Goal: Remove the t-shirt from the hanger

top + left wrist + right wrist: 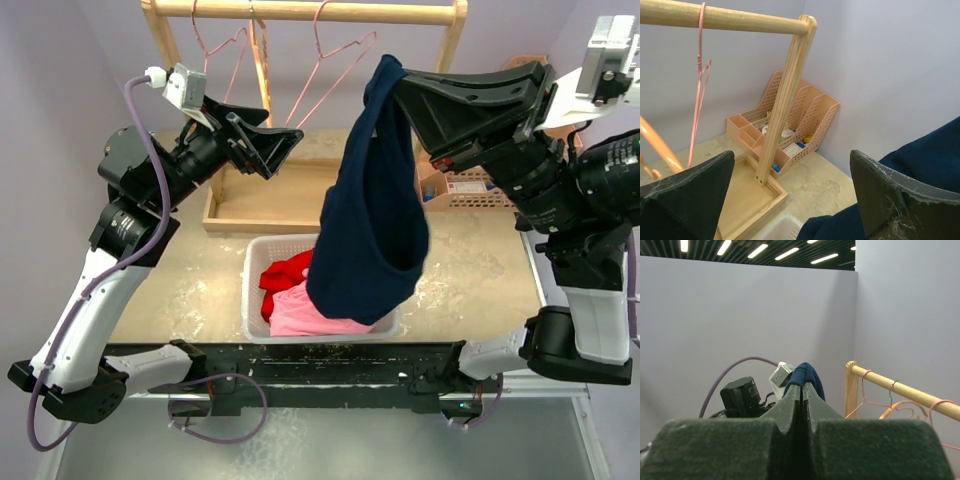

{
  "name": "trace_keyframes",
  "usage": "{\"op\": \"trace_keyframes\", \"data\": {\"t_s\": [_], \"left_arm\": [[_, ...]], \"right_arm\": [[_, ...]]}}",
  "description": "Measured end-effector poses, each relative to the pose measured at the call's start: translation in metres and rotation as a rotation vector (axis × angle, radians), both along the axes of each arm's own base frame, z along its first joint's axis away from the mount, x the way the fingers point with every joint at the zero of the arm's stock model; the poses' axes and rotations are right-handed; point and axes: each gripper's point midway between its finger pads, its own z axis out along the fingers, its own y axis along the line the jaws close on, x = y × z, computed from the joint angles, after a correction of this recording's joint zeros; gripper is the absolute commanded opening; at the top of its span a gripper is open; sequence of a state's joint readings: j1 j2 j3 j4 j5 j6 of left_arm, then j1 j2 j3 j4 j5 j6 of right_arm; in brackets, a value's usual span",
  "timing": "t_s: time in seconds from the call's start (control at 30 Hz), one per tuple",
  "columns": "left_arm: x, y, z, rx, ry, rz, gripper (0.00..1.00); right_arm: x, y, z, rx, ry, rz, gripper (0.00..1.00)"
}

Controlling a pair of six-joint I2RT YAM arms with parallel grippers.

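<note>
The navy t-shirt point(370, 220) hangs in a long fold from my right gripper point(388, 78), which is shut on its top edge, high above the white basket point(252, 272). In the right wrist view the shut gripper point(803, 387) pinches a bump of navy cloth point(806, 374). No hanger shows inside the shirt. Two bare pink wire hangers point(335, 50) hang on the wooden rail point(300, 10). My left gripper point(275, 140) is open and empty, left of the shirt; its wrist view shows the gripper point(792, 175) with the shirt point(935, 155) by its right finger.
The basket holds red point(285, 275) and pink point(305, 312) clothes. The rack's wooden base tray point(250, 212) lies behind it. A peach desk organizer point(470, 188) stands at the back right, by the wall. An orange hanger point(660, 147) also hangs on the rail.
</note>
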State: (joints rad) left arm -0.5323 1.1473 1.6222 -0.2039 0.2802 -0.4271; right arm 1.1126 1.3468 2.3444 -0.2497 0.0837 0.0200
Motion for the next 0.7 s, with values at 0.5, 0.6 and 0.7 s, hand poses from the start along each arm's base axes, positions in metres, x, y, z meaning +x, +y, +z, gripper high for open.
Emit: {"op": "trace_keyframes", "data": {"t_s": [0.5, 0.6, 0.7], "left_arm": [[0.004, 0.013, -0.004, -0.011, 0.012, 0.075, 0.99], [0.001, 0.018, -0.001, -0.016, 0.0, 0.094, 0.99], [-0.001, 0.021, 0.0, -0.015, -0.01, 0.104, 0.99]], "right_arm": [[0.025, 0.109, -0.036, -0.12, 0.047, 0.147, 0.0], [0.027, 0.125, -0.049, -0.15, 0.062, 0.18, 0.0], [0.024, 0.131, -0.052, -0.155, 0.063, 0.21, 0.0]]}}
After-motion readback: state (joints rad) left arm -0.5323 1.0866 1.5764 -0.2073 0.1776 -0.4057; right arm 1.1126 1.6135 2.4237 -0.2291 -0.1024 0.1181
